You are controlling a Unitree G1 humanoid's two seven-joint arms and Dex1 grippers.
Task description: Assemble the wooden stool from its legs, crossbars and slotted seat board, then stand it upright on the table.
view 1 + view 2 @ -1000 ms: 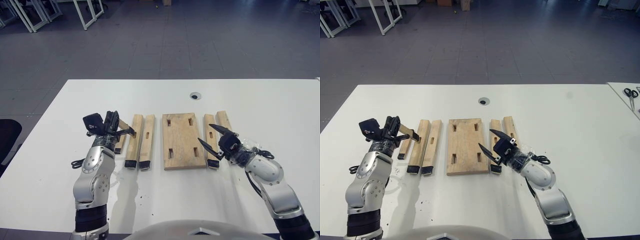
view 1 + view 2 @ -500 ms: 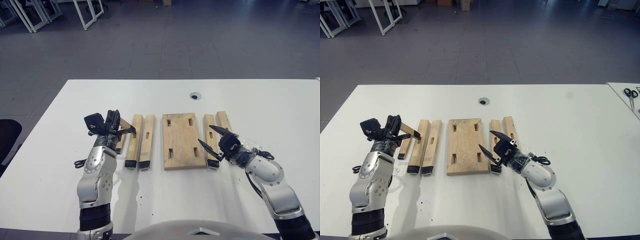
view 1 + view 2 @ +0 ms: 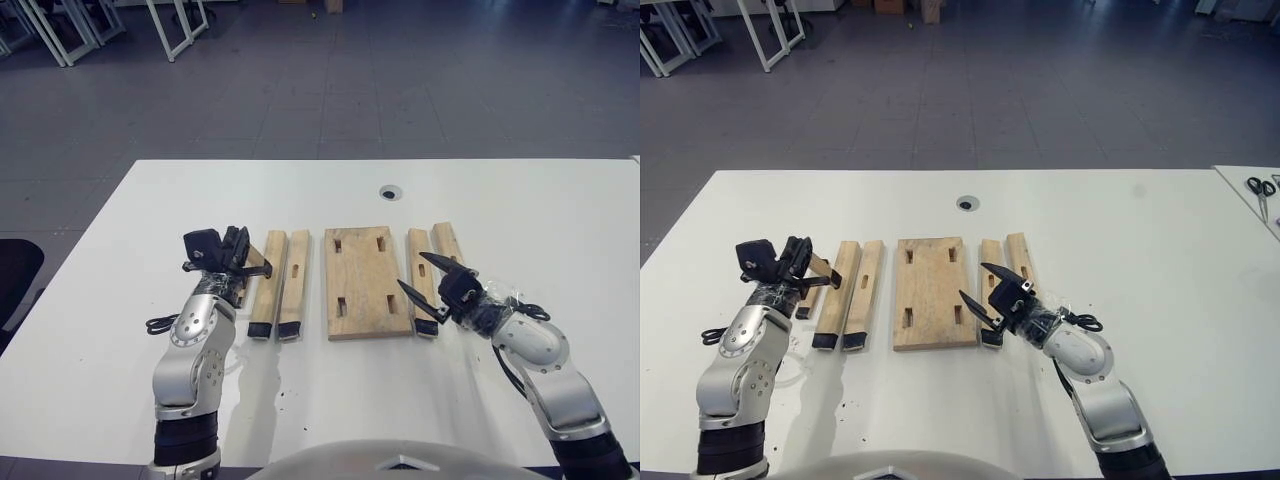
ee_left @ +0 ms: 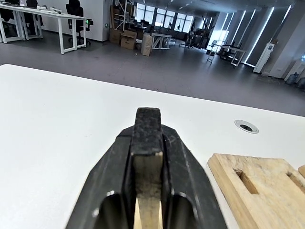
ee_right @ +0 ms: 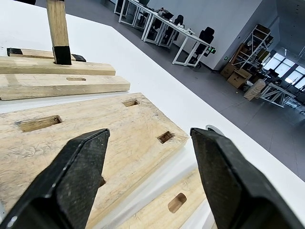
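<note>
Wooden crossbar (image 3: 256, 264): it was pinched between the pressed-in fingers of the left gripper (image 3: 240, 262). Its black end pointed toward 4 o'clock and dipped over the far end of the nearest leg (image 3: 265, 283). Whether it touched that leg could not be told.
Left arm, change: within the last second the gripper had slid toward 3 o'clock, closer to the row of legs, and the crossbar had tipped lower.
Right gripper (image 3: 410, 269): its fingers were spread wide, hovering just above the inner right leg (image 3: 421, 282) at 3 o'clock of the seat board. It had barely shifted.
Seat board (image 3: 367, 280): it lay flat on the white table (image 3: 560, 220), slots up, in the middle of the row, with nothing fitted into it.
Other parts: a second slotted leg (image 3: 294, 283) lay between the nearest leg and the board. A short bar (image 3: 238, 292) lay beneath the left gripper at 9 o'clock of those legs. The outer right leg (image 3: 447, 243) lay at the 3 o'clock end of the row.
Meaning: the crossbar appeared to be heading for the slot in the nearest leg. No joint was made yet, so assembly was at its very start. The bar's end would need squaring to the slot before pushing, or it could skid and shove the loose leg aside.
</note>
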